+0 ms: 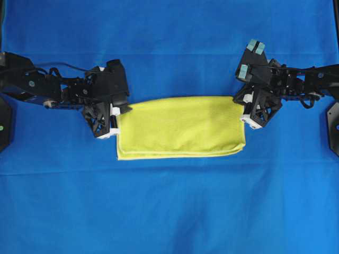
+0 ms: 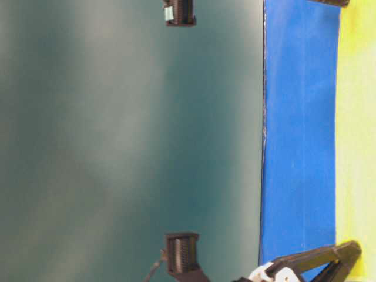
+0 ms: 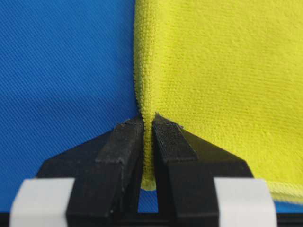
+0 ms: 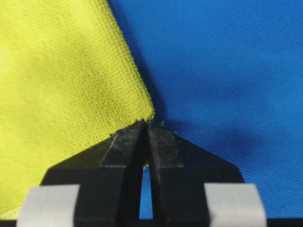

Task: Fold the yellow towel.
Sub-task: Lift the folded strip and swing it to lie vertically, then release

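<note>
You've got the yellow towel (image 1: 179, 127) lying mid-frame on the blue cloth (image 1: 169, 211), folded to a wide rectangle w/ doubled edge toward the bottom. Left gripper (image 3: 147, 124) jaws pinch its left edge; right gripper (image 4: 146, 125) jaws pinch its upper-right corner.

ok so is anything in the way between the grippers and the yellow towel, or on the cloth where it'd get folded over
Nothing visible. The left gripper is shut on the yellow towel at its left edge, the right gripper on its right corner. The towel lies as a flat rectangle on the blue cloth, and nothing else rests on it.
</note>
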You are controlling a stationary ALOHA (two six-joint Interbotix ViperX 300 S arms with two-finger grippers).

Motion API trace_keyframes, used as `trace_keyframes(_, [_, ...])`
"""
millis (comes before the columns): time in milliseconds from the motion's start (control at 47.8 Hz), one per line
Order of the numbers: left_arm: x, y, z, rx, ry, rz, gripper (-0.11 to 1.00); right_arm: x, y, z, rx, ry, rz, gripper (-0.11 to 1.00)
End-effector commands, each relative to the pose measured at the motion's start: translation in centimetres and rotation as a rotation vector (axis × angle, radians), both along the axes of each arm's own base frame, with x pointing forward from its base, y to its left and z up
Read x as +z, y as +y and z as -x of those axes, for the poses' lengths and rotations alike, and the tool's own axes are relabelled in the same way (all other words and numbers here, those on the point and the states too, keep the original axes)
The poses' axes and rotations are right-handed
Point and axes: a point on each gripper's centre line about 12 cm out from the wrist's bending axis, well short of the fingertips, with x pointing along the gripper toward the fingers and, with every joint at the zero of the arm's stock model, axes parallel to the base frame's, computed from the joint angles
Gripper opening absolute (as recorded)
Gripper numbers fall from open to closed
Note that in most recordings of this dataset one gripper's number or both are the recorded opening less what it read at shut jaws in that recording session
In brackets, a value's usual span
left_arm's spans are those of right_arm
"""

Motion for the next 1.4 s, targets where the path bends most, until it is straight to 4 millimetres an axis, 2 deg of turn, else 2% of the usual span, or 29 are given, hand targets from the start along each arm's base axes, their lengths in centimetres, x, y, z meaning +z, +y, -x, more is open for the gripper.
trace_keyframes(0, [3.6, -0.6, -0.9, -0.024, -0.058, -0.007, 0.04, 2.6, -0.2, -0.4, -0.004, -0.039, 0.013, 0.02])
trace_keyframes(188, [9.2, -1.9, -1.0, -0.065, -0.113, -0.011, 0.04, 7.6, -0.1, 0.2, -0.001, -0.073, 0.039, 0.02])
trace_keyframes(314, [11.2, -2.5, -0.9, -0.081, -0.139, -0.011, 0.04, 10.3, 0.4, 0.7, 0.016, -0.099, 0.055, 0.02])
trace_keyframes(418, [12.5, -2.9, -0.9, -0.093, -0.171, -0.013, 0.04, 11.0, 0.9, 0.9, 0.029, -0.116, 0.057, 0.02])
trace_keyframes(669, [13.0, -4.0, -1.3, -0.126, -0.199, -0.012, 0.04, 11.0, 0.9, 0.7, 0.036, -0.126, 0.069, 0.02])
trace_keyframes(795, [13.3, -5.1, -1.5, -0.155, -0.232, -0.009, 0.04, 11.3, 0.2, 0.6, 0.024, -0.148, 0.093, 0.02])
trace_keyframes(1004, [14.1, -8.2, -2.8, -0.268, -0.397, -0.040, 0.04, 11.9, -2.8, 0.5, -0.048, -0.191, 0.151, 0.02])
trace_keyframes(1150, [13.8, -9.3, -4.2, -0.306, -0.457, -0.057, 0.04, 12.6, -5.4, -0.1, -0.095, -0.242, 0.207, 0.02])
trace_keyframes(1380, [13.4, -10.9, -8.8, -0.332, -0.497, -0.064, 0.04, 13.3, -8.7, -2.5, -0.116, -0.262, 0.268, 0.02])
